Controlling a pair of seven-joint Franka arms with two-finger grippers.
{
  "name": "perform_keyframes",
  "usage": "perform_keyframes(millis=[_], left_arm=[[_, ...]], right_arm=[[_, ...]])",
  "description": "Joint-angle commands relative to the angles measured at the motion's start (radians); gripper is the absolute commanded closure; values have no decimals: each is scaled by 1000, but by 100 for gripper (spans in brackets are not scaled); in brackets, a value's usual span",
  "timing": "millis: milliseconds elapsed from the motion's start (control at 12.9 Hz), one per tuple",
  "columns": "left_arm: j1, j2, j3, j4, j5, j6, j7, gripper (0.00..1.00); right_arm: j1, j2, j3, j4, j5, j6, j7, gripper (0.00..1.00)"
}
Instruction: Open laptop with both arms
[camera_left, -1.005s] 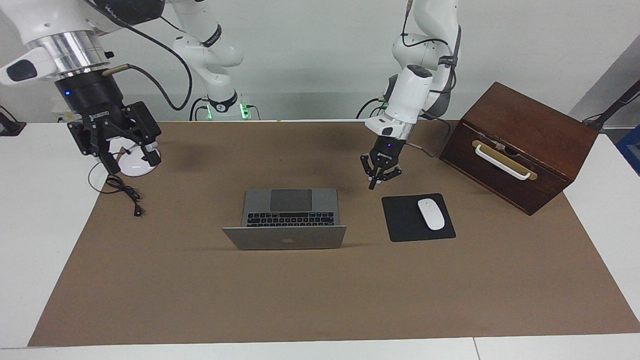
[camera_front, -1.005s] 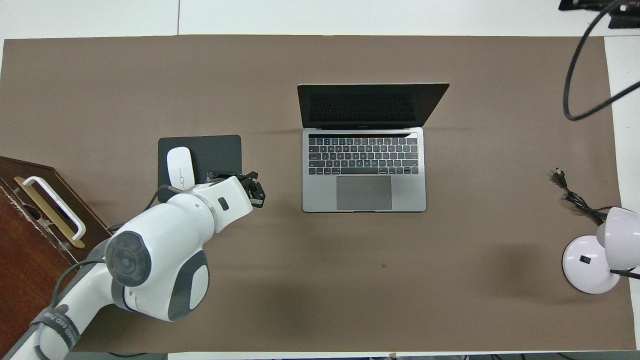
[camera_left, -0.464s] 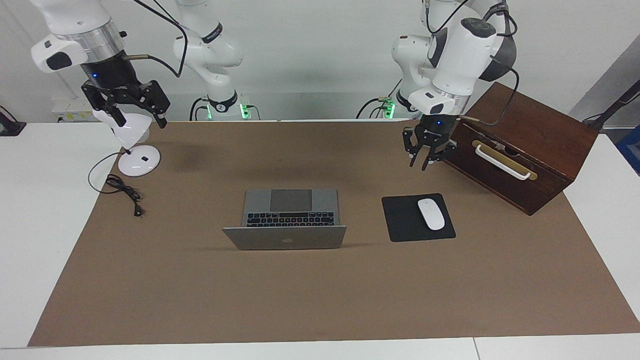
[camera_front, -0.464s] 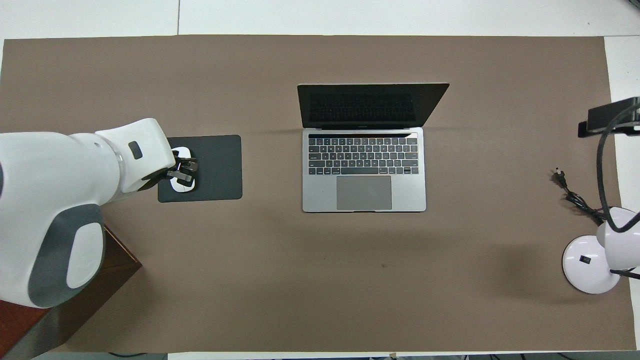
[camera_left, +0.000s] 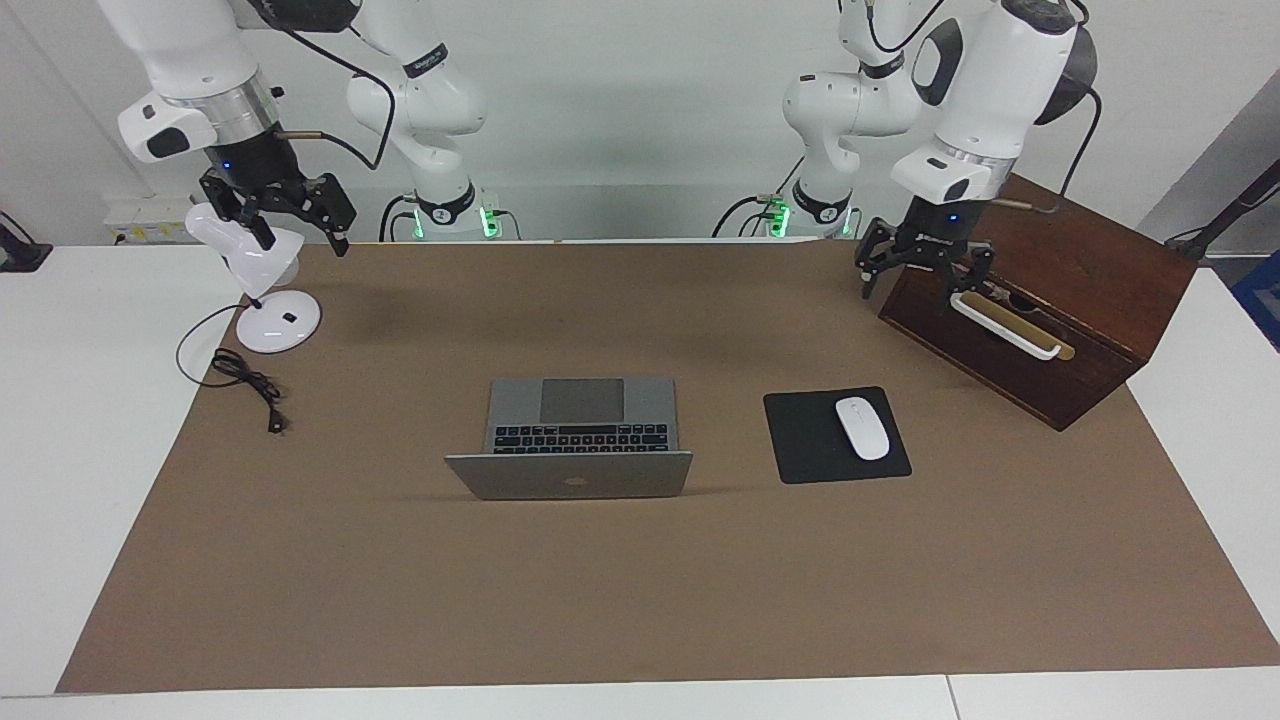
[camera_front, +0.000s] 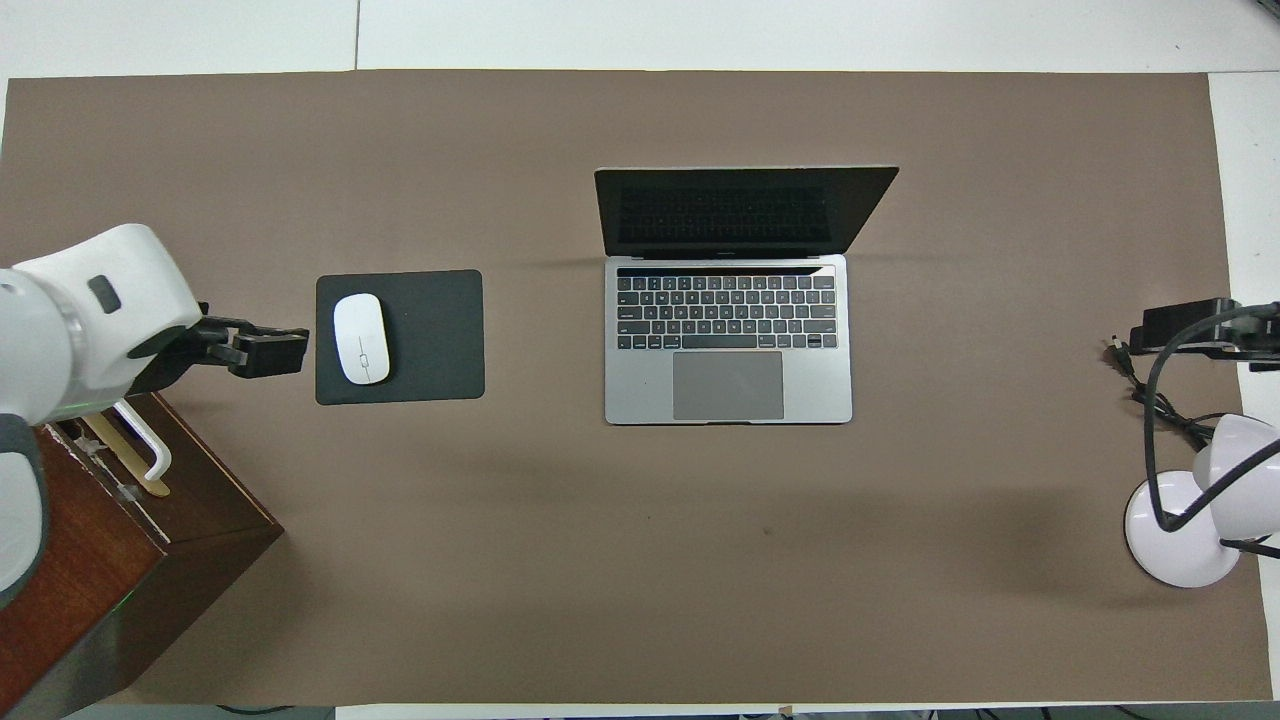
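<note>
– Grippers: where do they sit, and are they holding anything?

– Left gripper (camera_left: 925, 268) hangs in the upper part of the facing frame, just over the box (camera_left: 1060, 300) and its handle (camera_left: 1003, 326), fingers spread, empty. Right gripper (camera_left: 290, 215) hangs at the frame's other upper corner, just over the lamp (camera_left: 255, 265), fingers also apart, nothing in them.

– And the laptop (camera_left: 580, 430)?

– Middle of the frame, well apart from both grippers, lid up and screen turned to the robots. To my eye the opening looks done.

– So what could go wrong?

– Mostly collisions at the edges. A drop by the left gripper would strike the handle or shove the box. The right one sits so close to the lamp head that a small swing could knock it over, and its cable (camera_front: 1160, 420) hangs by the lamp too.

– Anything at the laptop itself?

– Only if an arm goes in again: pushing the lid further could tip the machine back or slide it away from the robots.
</note>
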Motion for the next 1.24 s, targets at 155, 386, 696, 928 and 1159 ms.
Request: perform_keyframes(millis=[155,386,696,928,1159], left_arm=[[143,-7,-12,86,16,-176,-15,0],[192,-1,-12,186,31,-323,-15,0],[200,40,-11,358,77,-507,-18,0],[185,120,-19,513,71,-616,-96,0],[174,105,-22,469,80,-570,-103,0]], right_arm=[[-12,-71,8,-102,0,44,7,0],[-14,-64,8,-92,0,43,-9,0],[-15,-62,6,-85,-1,37,-7,0],[-15,-64,6,-85,0,37,-12,0],[-15,-64,5,-87,-4,37,-125,0]])
